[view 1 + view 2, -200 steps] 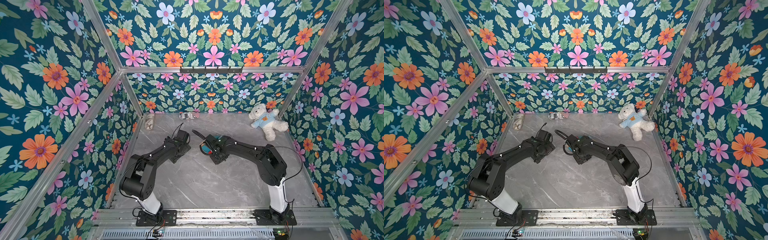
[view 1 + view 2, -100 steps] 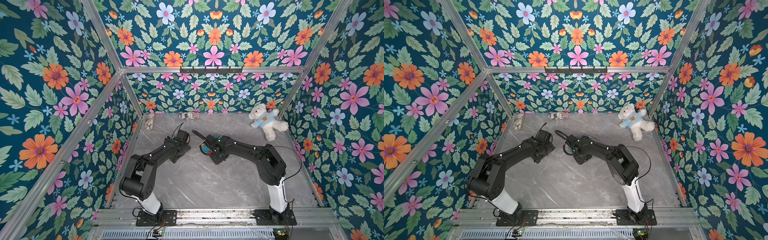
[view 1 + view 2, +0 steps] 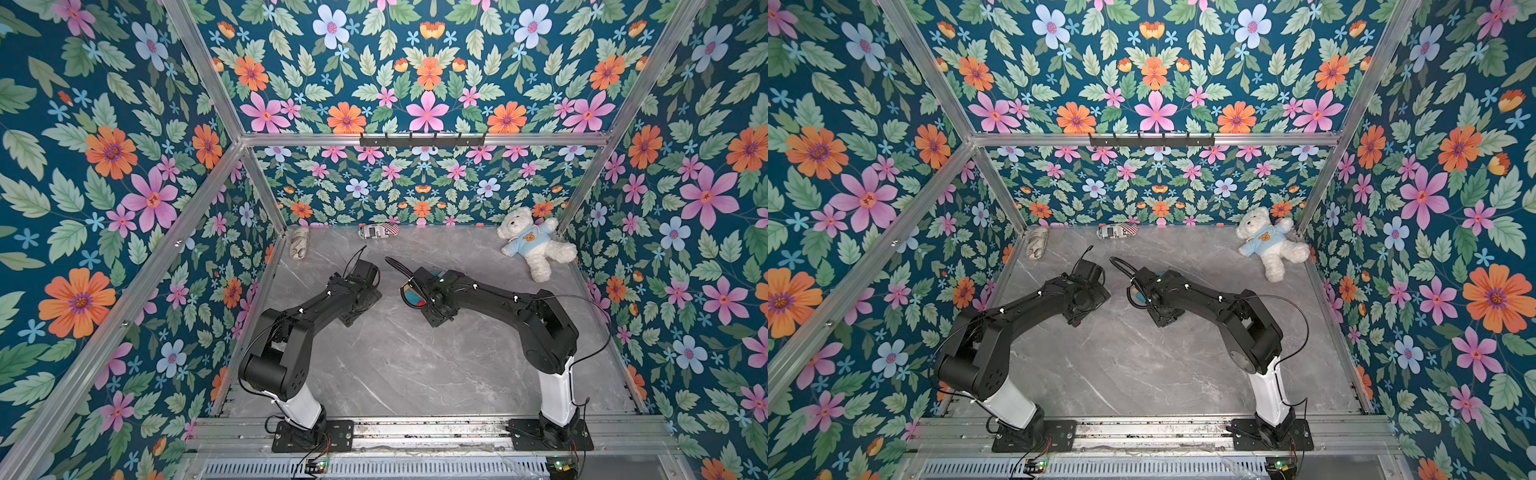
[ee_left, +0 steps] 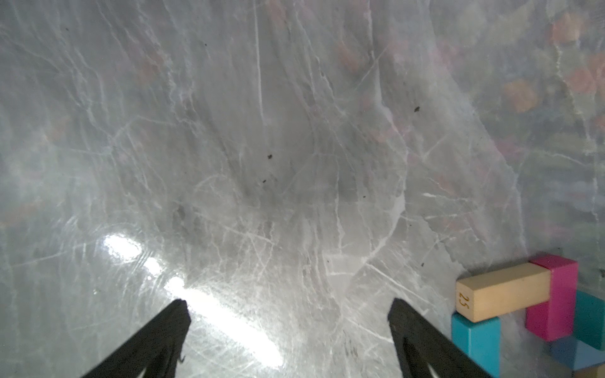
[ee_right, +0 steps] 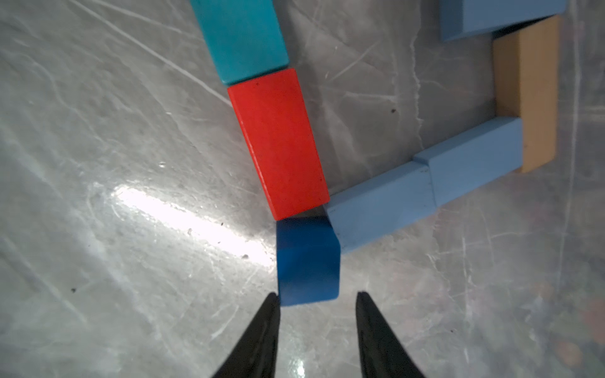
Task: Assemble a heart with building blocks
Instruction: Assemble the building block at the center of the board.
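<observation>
Right fingers [image 5: 268, 314], narrow and empty, sit just behind the blue cube [image 5: 307, 261] at the tip of the heart [image 5: 278, 140], likely to nudge it flush; left fingers [image 4: 173, 320] wide, parked clear beside the heart.

heart [image 3: 417, 297] mostly hidden under right arm [image 3: 494, 296] in both top views; teal block [image 5: 240, 36] cut off at right wrist view's edge

Little changes. In both top views the right arm [image 3: 490, 293] sways its wrist a shade toward the left arm [image 3: 332, 297] and back again, ending almost where it started, low over the heart [image 3: 415, 296]. The sliver of coloured blocks [image 3: 421, 302] showing beside the wrist alters only slightly with that sway.
</observation>
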You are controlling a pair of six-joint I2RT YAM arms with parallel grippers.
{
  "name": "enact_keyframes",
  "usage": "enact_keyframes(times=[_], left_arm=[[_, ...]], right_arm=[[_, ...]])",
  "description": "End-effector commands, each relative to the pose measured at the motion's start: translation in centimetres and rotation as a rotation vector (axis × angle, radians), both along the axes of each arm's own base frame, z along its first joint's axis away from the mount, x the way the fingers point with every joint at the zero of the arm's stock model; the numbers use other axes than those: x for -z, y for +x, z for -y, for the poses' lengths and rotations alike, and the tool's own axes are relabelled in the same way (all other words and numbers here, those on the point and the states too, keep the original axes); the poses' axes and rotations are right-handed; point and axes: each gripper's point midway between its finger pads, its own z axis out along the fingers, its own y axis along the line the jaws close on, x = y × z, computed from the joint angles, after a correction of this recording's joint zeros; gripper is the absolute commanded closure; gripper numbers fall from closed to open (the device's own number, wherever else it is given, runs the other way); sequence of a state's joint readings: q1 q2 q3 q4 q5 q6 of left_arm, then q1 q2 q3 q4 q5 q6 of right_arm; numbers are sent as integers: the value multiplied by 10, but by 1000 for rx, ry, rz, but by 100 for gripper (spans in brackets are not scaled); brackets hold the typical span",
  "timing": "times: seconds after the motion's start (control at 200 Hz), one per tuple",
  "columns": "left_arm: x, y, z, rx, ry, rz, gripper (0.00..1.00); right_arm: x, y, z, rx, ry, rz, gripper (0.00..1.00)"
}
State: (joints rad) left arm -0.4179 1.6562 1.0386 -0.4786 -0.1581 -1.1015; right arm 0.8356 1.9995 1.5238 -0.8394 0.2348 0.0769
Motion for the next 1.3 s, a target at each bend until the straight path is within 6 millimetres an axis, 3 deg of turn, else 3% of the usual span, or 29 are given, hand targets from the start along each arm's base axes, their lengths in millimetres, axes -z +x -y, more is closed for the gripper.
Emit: enact_keyframes(times=[0.0,0.485,0.785,1.295], left_arm=[[-2,0,-2,-9,3,7,1],[-3,0,-2,-14,-1,11,1],[-5,2,-1,-14,-2,14,1],[-5,5,0,-9,1,13,1]], right_arm=[[-4,-1,4,12,-2,13,59],[3,-14,11,32,13,-18,85],[13,-10,9,37,1,-27,86],[13,-3,13,65,-3,-13,86]])
